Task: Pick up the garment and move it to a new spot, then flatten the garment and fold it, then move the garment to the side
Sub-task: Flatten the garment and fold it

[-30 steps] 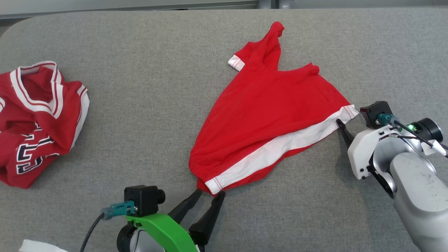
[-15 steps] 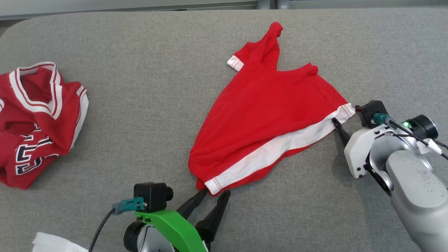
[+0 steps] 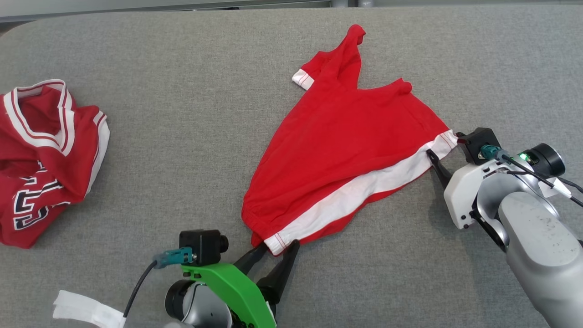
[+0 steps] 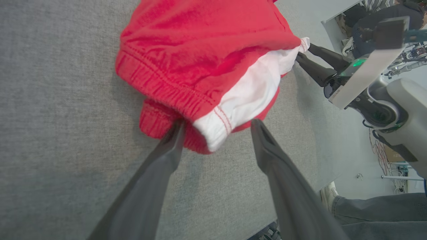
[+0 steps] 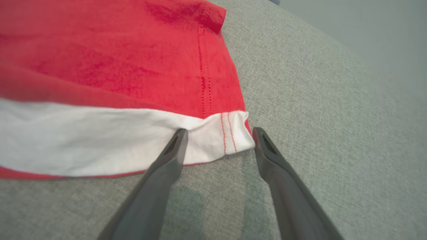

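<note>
Left pincer [image 4: 217,123], right pincer [image 5: 219,131] crept up to garment [image 3: 346,150] corners, fingers spread wide, empty; crumpled jersey [image 3: 45,155] well apart.

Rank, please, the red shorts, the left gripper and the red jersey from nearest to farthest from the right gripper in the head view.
1. Red shorts: their white-striped corner lies between the right gripper's open fingers.
2. Left gripper: at the shorts' opposite corner, nearer the robot.
3. Red jersey: crumpled at the view's far left.
</note>
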